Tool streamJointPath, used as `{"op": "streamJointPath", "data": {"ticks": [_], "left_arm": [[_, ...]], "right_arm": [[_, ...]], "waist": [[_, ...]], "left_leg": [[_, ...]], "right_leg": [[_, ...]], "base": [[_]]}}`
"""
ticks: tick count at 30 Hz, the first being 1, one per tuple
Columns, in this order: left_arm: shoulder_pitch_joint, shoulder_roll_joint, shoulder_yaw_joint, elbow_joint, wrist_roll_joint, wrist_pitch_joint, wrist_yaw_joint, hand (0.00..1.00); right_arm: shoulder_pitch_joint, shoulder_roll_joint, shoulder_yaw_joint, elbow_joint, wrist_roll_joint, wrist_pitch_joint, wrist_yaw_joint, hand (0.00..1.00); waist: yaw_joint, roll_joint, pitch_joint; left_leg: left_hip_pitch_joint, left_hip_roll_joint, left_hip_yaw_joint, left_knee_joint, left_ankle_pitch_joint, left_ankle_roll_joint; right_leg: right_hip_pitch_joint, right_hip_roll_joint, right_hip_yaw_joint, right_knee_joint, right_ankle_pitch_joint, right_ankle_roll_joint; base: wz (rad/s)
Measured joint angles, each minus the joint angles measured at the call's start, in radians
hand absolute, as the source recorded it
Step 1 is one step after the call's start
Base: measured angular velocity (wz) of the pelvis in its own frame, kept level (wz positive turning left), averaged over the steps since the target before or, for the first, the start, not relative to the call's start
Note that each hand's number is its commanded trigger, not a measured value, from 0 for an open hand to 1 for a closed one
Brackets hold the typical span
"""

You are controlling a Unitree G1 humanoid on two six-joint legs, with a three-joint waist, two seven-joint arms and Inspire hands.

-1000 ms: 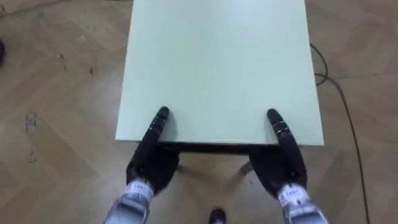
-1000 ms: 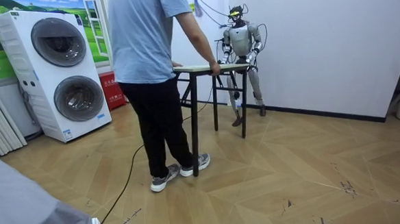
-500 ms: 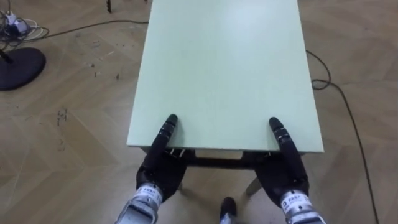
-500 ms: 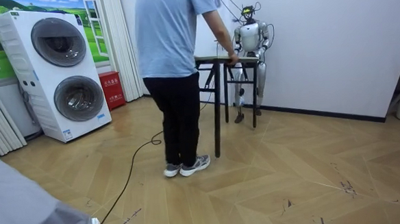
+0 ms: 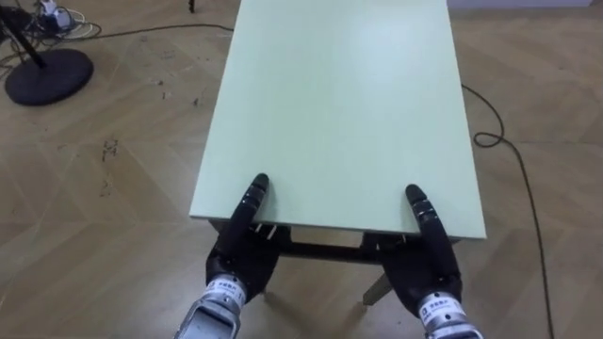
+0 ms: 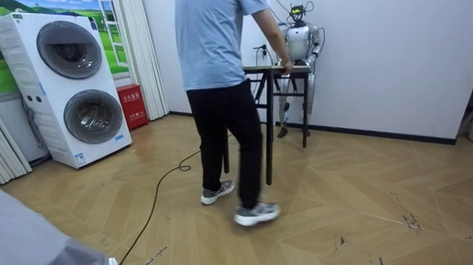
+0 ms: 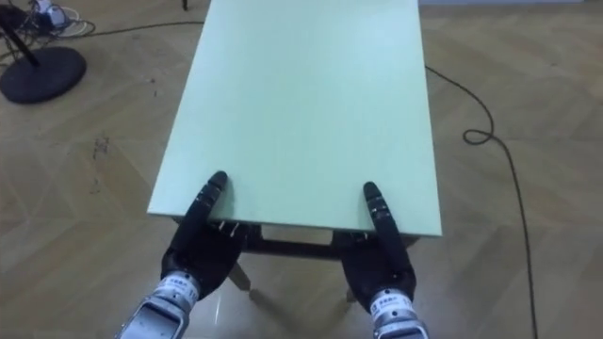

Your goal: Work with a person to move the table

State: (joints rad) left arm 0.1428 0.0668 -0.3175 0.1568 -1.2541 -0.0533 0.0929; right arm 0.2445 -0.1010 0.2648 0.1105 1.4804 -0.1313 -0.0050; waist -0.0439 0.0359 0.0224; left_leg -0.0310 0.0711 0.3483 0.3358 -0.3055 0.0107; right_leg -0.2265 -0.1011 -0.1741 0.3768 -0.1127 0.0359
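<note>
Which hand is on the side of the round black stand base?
The left hand, at the pale green table's near edge: the round black stand base lies off that side. The right hand is across the tabletop.

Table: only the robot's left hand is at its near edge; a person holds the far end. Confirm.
Wrong: the left eye view shows both the left hand and the right hand at the near edge of the table. The person does hold the far end.

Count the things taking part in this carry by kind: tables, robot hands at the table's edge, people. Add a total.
Table: 1
Robot hands: 2, the left robot hand and the right robot hand
Person: 1
Total: 4
</note>
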Motion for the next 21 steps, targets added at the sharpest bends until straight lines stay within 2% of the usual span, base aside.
{"op": "streamJointPath", "data": {"ticks": [4,8,11,15,18,20,21], "left_arm": [[0.019,0.003,0.002,-0.014,0.001,-0.005,0.0,1.0],[0.057,0.003,0.003,-0.036,0.001,-0.02,-0.001,1.0],[0.083,0.0,0.007,-0.06,0.001,-0.021,-0.002,1.0],[0.106,-0.001,0.017,-0.085,0.001,-0.021,-0.002,1.0],[0.106,-0.001,0.02,-0.092,-0.001,-0.021,-0.002,1.0],[0.106,0.003,0.022,-0.092,-0.001,-0.02,-0.002,1.0],[0.106,0.003,0.022,-0.091,-0.001,-0.019,-0.002,1.0]], "right_arm": [[-0.002,-0.003,0.008,0.0,0.001,0.003,0.0,1.0],[-0.001,-0.005,0.009,0.0,-0.003,0.024,0.0,1.0],[-0.005,-0.006,0.01,-0.005,-0.021,0.025,0.0,1.0],[-0.017,-0.014,0.02,-0.005,-0.034,0.026,0.001,1.0],[-0.027,-0.019,0.023,-0.005,-0.033,0.026,0.003,1.0],[-0.026,-0.02,0.028,-0.005,-0.032,0.027,0.003,1.0],[-0.027,-0.02,0.028,-0.005,-0.032,0.027,0.003,1.0]], "waist": [[0.018,-0.002,0.0005],[0.022,-0.007,0.0014],[0.033,-0.008,0.0016],[0.048,-0.009,0.0018],[0.056,-0.008,0.002],[0.073,-0.006,0.003],[0.078,-0.006,0.0033]], "left_leg": [[0.013,0.002,-0.005,-0.021,0.001,-0.001],[0.045,0.003,-0.04,-0.061,0.004,-0.006],[0.06,0.004,-0.058,-0.076,0.005,-0.007],[0.074,0.005,-0.116,-0.093,0.005,-0.008],[0.078,0.006,-0.155,-0.101,0.005,-0.008],[0.085,0.005,-0.213,-0.097,0.01,-0.015],[0.08,0.005,-0.217,-0.084,0.01,-0.016]], "right_leg": [[0.003,0.006,-0.004,-0.002,0.0,0.0],[0.044,0.016,-0.022,-0.039,0.0,0.0],[0.062,0.022,-0.029,-0.053,0.0,0.0],[0.08,0.032,-0.033,-0.069,0.0,0.0],[0.105,0.036,-0.055,-0.101,0.0,0.0],[0.113,0.038,-0.075,-0.092,-0.001,-0.001],[0.116,0.036,-0.076,-0.09,0.0,-0.003]], "base": [[0.0],[0.11],[0.07],[0.01],[0.19],[0.11],[0.32]]}}
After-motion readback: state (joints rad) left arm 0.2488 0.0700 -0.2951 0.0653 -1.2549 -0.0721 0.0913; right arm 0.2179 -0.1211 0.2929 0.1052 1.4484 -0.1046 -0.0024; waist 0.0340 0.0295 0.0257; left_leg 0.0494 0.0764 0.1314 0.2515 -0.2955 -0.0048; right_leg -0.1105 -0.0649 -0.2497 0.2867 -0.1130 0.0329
